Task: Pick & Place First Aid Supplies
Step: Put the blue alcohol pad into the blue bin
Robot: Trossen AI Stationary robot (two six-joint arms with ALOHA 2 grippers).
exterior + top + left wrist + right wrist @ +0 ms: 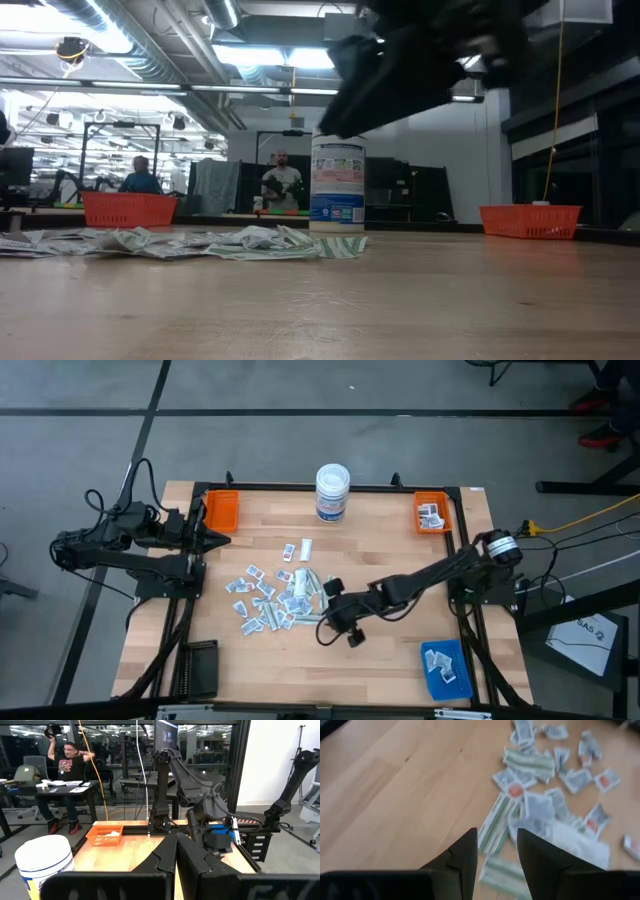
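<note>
The right gripper [497, 851], jaws parted and empty, hangs over white-and-green paper packets [268, 600] mid-desk; the left gripper [218, 539], shut, waits at the left edge.

- The print on the packets [268, 602] is too small to read from above, and blurred in the right wrist view.
- Low view: the dark arm [420, 55] is cut off at the top edge (its fingertips cannot be made out).
- The tub [42, 862] is cropped in the left wrist view.
</note>
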